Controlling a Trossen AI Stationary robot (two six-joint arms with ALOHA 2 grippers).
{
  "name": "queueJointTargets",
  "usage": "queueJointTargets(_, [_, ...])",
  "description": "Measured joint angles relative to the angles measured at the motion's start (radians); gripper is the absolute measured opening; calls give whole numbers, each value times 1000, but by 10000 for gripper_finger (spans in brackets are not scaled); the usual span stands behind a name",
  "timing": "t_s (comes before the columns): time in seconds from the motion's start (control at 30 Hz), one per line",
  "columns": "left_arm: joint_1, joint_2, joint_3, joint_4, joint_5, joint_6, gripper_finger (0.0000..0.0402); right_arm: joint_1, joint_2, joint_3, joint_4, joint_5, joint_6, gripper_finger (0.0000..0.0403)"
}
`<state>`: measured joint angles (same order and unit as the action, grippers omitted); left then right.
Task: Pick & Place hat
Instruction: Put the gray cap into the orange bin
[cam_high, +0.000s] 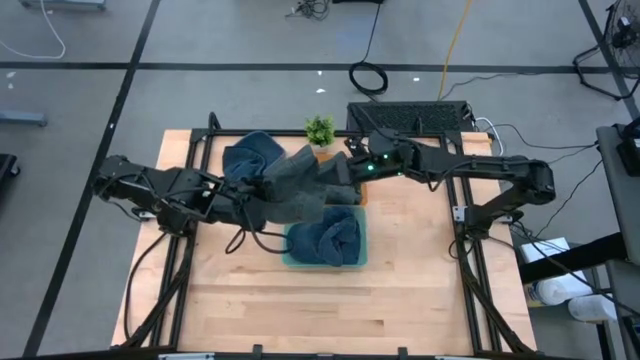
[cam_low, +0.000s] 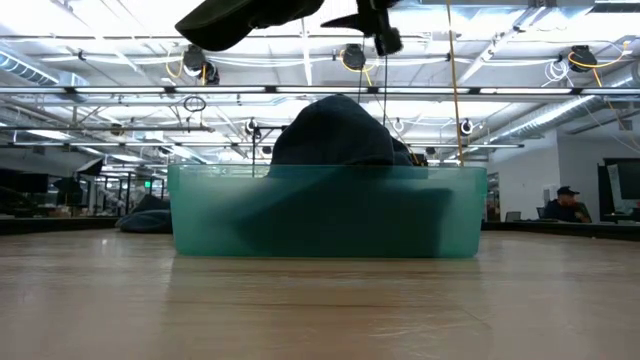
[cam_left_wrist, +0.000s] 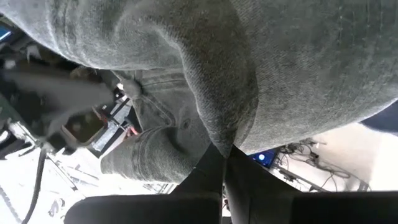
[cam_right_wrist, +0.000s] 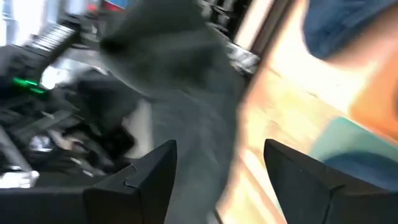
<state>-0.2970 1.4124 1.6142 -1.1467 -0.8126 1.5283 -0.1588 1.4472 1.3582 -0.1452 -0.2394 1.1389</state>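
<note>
Pinched in left claw (cam_left_wrist: 224, 155), clenched on its fabric: one grey hat (cam_high: 300, 185), raised above tabletop (cam_high: 420, 290) centre. Right claw (cam_right_wrist: 217, 171) spread beside it. One teal bin (cam_high: 352, 250), contents partly hidden.

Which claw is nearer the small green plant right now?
Right. The right claw is open just in front of the plant; the left claw, shut on the grey hat, sits farther toward the table's left.
</note>
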Motion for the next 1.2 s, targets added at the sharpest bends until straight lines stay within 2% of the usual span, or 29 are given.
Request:
queueJointTargets(0.1, [-1,0,0,1,2,-12,0,8,38,4,42,-12,10,233])
queueJointTargets(0.17, [-1,0,0,1,1,-16,0,18,64,0,86,-56,13,231])
queueJointTargets(0.27, [-1,0,0,0,1,-19,0,32,89,0,174,-78,33,213])
queueJointTargets(0.67, [-1,0,0,-4,9,-32,0,27,82,2,203,-78,53,27])
queueJointTargets(0.73, [-1,0,0,-4,9,-37,0,27,82,2,203,-77,54,7])
queueJointTargets(0.93, [-1,0,0,-6,11,-78,3,27,82,2,244,-76,73,1])
queueJointTargets(1.07, [9,0,0,-6,15,-267,29,27,65,2,323,-74,71,1])
queueJointTargets(1.2, [22,0,0,-10,92,-425,64,15,25,2,355,-68,56,1])
